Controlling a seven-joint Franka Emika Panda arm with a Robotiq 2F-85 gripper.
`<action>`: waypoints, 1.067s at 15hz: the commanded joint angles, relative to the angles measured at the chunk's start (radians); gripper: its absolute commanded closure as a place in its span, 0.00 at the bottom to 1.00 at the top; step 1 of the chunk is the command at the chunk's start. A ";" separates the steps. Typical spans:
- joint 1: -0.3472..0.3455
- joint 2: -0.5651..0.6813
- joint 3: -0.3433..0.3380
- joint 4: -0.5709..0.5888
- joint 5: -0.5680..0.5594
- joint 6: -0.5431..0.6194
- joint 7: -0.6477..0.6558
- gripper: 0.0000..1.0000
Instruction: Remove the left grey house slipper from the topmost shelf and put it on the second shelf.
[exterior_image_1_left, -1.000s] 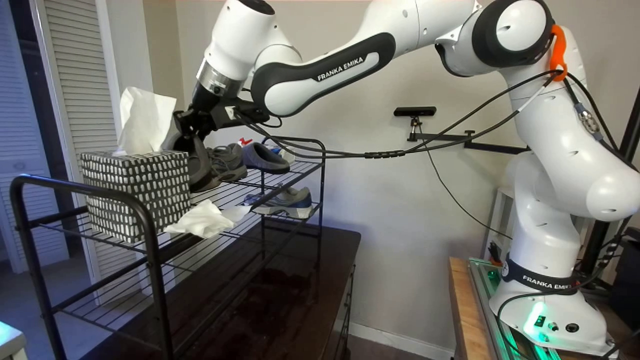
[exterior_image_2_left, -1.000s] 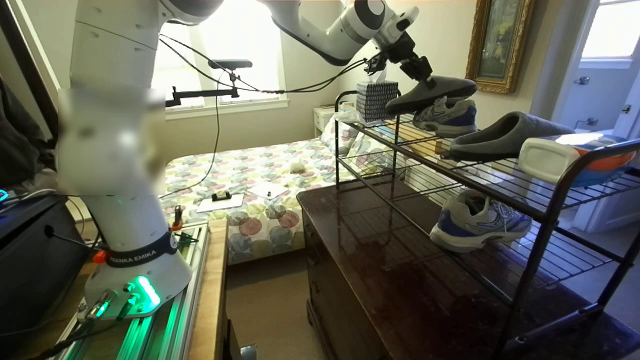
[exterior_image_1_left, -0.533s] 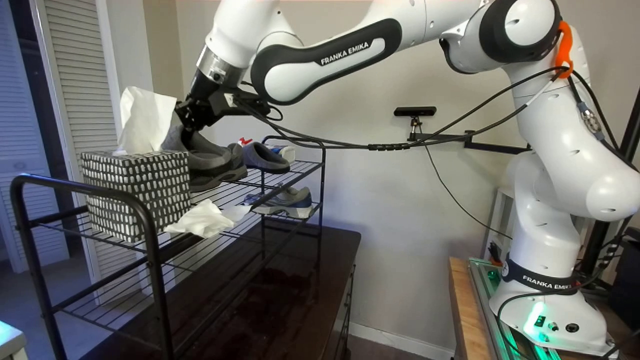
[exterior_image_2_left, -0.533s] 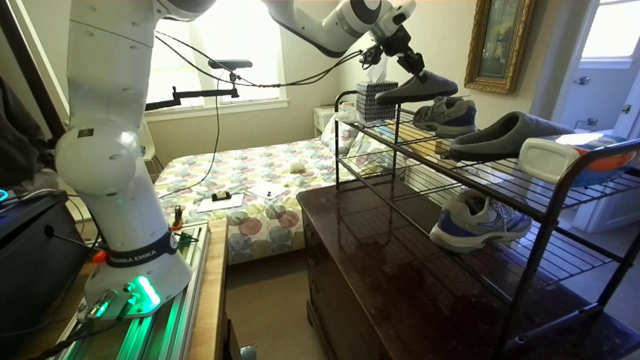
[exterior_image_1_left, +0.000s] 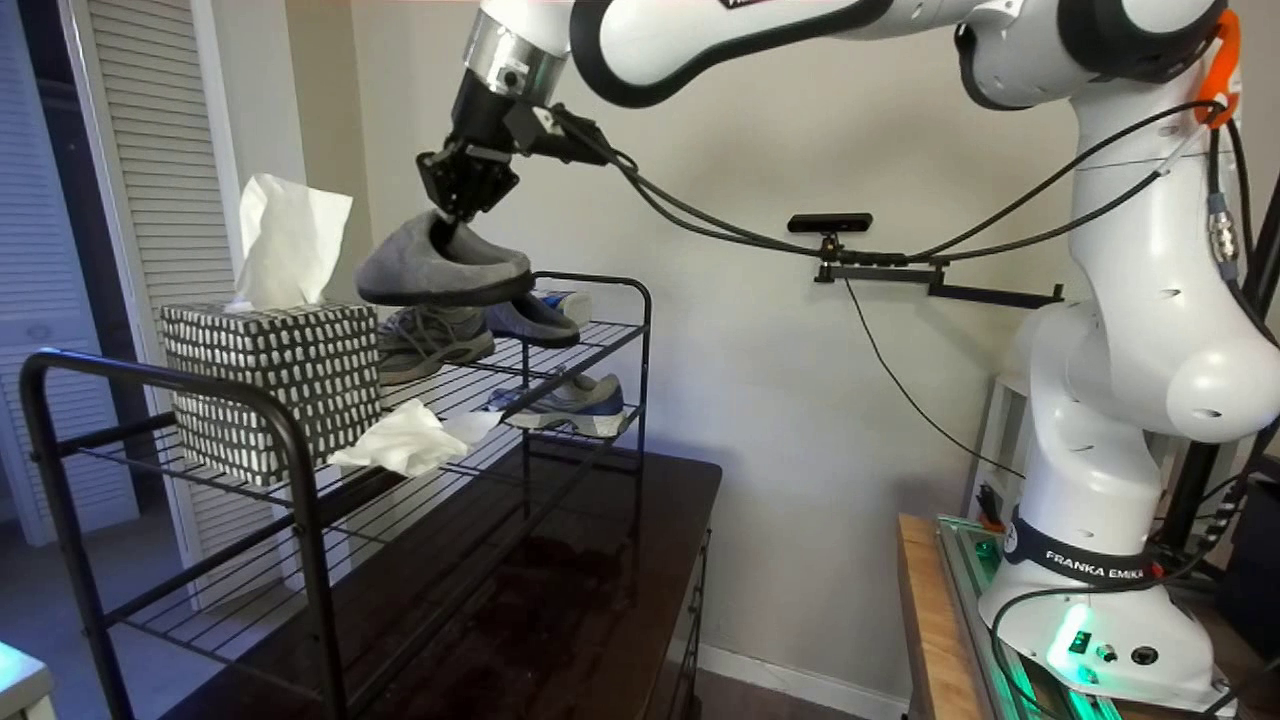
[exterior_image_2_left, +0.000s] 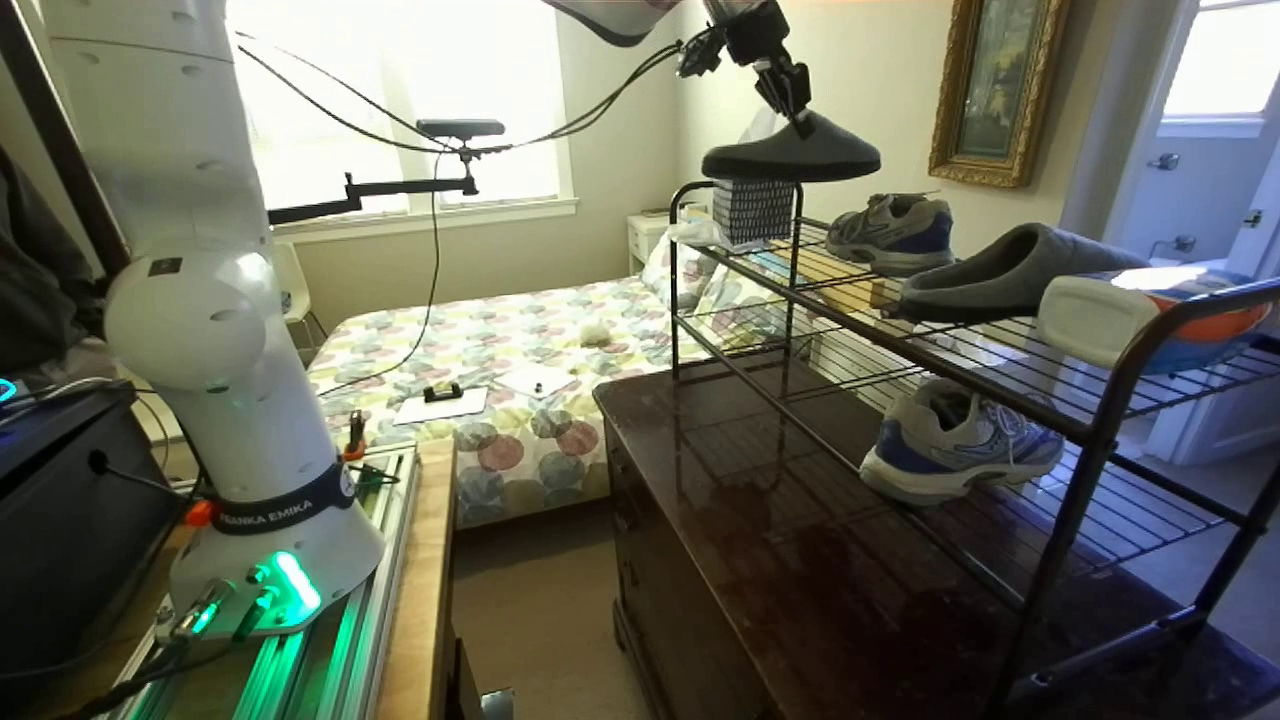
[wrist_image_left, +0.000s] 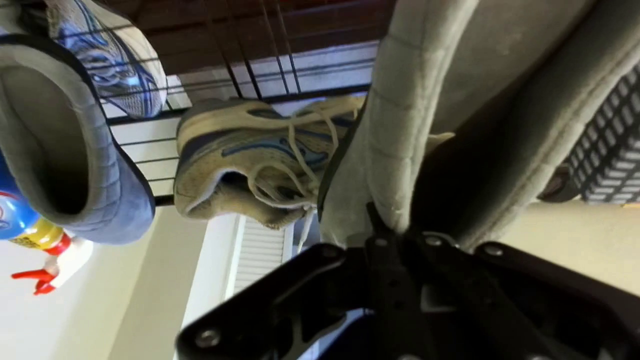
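In an exterior view, a black gripper (exterior_image_1_left: 450, 222) on a white robot arm (exterior_image_1_left: 1095, 470) points down, clamped on a grey fabric house slipper (exterior_image_1_left: 445, 272) with a dark sole. The slipper hangs in the air, roughly level, higher than the top shelf (exterior_image_1_left: 575, 371) of a black metal wire rack (exterior_image_1_left: 318, 580) — whether directly over it, I cannot tell. On that shelf stands a black cardboard tissue box (exterior_image_1_left: 275, 390) with white dashes, a white tissue (exterior_image_1_left: 292, 240) rising from it and a crumpled white tissue (exterior_image_1_left: 408, 440) lying near it. Farther along sit a grey-and-blue laced sneaker (exterior_image_1_left: 425, 340) and a second grey slipper (exterior_image_1_left: 535, 322), both partly hidden by the held one. A pale grey running shoe (exterior_image_1_left: 580, 400) with a blue heel rests on the lower shelf (exterior_image_1_left: 200, 568).

In an exterior view that takes in a bed (exterior_image_2_left: 480, 340) covered in coloured circles and a gold-framed picture (exterior_image_2_left: 990, 95), the held slipper appears in front of the box's upper part. The second slipper lies on the top shelf between the sneaker and a white, orange and blue container (exterior_image_2_left: 1140, 310); a dark brown wooden dresser (exterior_image_2_left: 660, 430) is beneath the rack.

In the wrist view, black fingertips (wrist_image_left: 378, 225) at the bottom centre pinch the slipper's rim. The slipper fills the upper right, its hollow facing the camera — the sneaker, then the second slipper, show to its left.
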 joint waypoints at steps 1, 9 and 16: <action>-0.058 -0.178 0.048 -0.186 0.170 -0.092 -0.234 0.99; -0.076 -0.349 0.046 -0.464 0.534 -0.208 -0.620 0.99; -0.104 -0.367 0.031 -0.603 0.641 -0.181 -0.696 0.99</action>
